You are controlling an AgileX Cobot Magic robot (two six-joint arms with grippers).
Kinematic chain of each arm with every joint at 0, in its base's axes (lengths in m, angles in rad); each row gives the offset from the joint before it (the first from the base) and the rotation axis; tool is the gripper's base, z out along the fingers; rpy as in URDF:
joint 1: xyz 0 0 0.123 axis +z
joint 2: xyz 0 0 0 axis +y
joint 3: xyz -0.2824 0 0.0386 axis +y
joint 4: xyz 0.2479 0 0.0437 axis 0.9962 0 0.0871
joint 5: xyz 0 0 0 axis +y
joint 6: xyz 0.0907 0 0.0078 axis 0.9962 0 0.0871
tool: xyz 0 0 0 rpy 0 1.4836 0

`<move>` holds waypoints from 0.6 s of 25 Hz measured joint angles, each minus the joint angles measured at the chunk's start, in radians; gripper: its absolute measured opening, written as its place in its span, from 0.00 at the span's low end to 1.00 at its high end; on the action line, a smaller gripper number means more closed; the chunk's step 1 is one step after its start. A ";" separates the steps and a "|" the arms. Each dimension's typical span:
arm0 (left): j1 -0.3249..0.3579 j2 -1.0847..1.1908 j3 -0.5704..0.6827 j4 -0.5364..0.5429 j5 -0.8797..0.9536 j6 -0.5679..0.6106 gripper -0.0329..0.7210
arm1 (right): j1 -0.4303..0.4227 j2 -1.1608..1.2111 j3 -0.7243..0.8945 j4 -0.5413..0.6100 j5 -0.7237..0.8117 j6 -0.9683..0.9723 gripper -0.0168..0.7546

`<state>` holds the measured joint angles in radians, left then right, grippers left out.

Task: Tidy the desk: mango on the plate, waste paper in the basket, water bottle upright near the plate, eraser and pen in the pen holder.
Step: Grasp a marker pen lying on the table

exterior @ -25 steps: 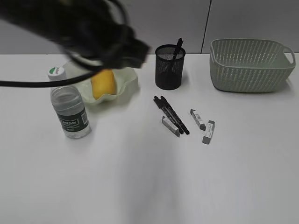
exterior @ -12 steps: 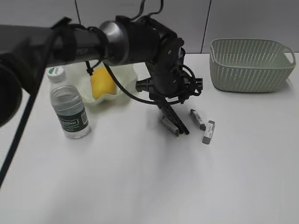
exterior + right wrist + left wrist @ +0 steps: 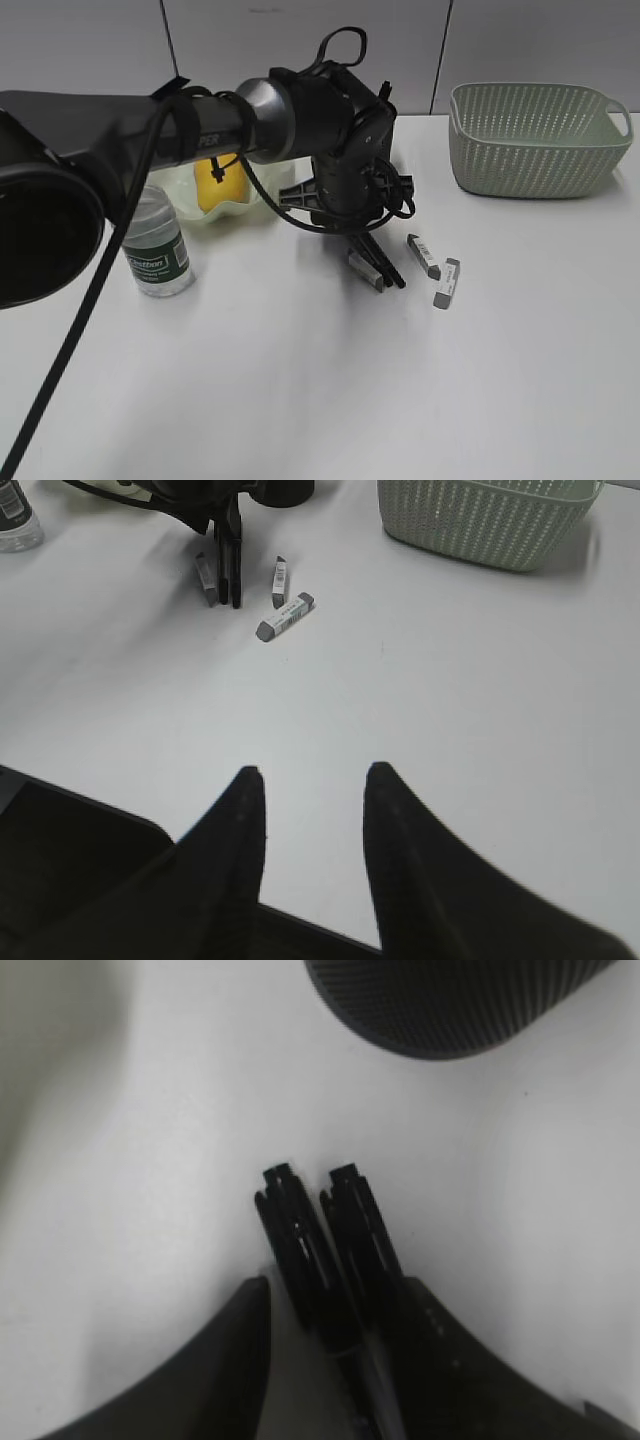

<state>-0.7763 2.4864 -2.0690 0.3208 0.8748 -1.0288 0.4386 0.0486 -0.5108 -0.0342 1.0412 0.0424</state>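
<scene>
Two black pens point(image 3: 386, 267) lie side by side on the desk point(image 3: 300, 380). My left gripper point(image 3: 366, 238) is down over their upper ends and open. In the left wrist view the pens point(image 3: 300, 1250) run between its fingers; the right pen touches the right finger, and a gap shows by the left one. Three grey erasers point(image 3: 423, 256) lie around the pens. The pen holder point(image 3: 460, 1000) stands just beyond. The mango point(image 3: 212, 186) sits on the plate point(image 3: 243, 208), with the water bottle point(image 3: 156, 255) upright beside it. My right gripper point(image 3: 315, 770) hangs open over bare desk. The waste paper is out of view.
The green basket point(image 3: 535, 140) stands at the back right, also seen in the right wrist view point(image 3: 490, 520). My left arm point(image 3: 180, 115) stretches from the left edge across the plate, hiding most of the pen holder in the exterior view.
My left arm swung from over the plate to the right and came down onto the pens. The right gripper and the objects have not moved.
</scene>
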 joint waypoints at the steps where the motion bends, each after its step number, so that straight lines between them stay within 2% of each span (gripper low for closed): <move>1: 0.000 0.003 0.000 0.003 -0.001 -0.013 0.44 | 0.000 0.000 0.000 0.000 0.000 0.000 0.38; 7: 0.003 0.010 -0.005 0.008 -0.010 -0.032 0.44 | 0.000 0.000 0.000 0.000 0.000 0.000 0.38; 15: 0.003 0.023 -0.008 0.019 0.007 -0.034 0.34 | 0.000 0.000 0.000 0.000 0.000 0.000 0.38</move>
<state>-0.7728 2.5096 -2.0768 0.3396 0.8815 -1.0630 0.4386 0.0486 -0.5108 -0.0342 1.0412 0.0424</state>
